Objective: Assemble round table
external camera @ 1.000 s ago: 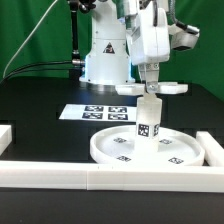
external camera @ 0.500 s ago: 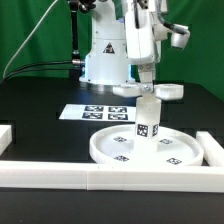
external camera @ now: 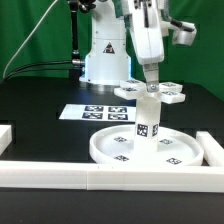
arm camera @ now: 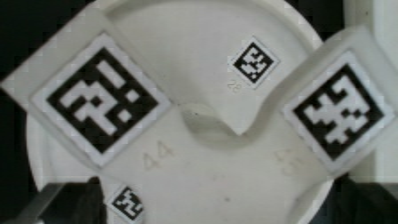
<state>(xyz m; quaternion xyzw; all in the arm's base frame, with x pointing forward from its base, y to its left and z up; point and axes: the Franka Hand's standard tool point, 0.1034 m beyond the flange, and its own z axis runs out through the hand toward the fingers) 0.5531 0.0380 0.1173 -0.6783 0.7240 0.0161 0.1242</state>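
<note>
The rimmed round disc [external camera: 150, 150] lies flat on the black table. The short cylinder leg [external camera: 148, 122] stands upright on its middle. The cross-shaped piece [external camera: 152, 93] sits level on top of the leg. My gripper [external camera: 148, 86] reaches straight down onto the centre of the cross, with a finger on either side. In the wrist view two tagged arms of the cross [arm camera: 169, 140] fill the picture, with the disc [arm camera: 205, 25] behind. The dark fingers [arm camera: 25, 205] stand wide apart at the frame's corners, so the gripper [arm camera: 210, 208] is open.
The marker board [external camera: 98, 112] lies behind the disc on the exterior view's left. White border rails run along the front [external camera: 100, 178] and stand at the right [external camera: 212, 150] and left [external camera: 8, 135]. The arm's white base [external camera: 105, 55] stands at the back.
The cross-shaped piece has tipped level on top of the leg, and its tagged upper faces now show in the exterior view. The fingers have moved apart.
</note>
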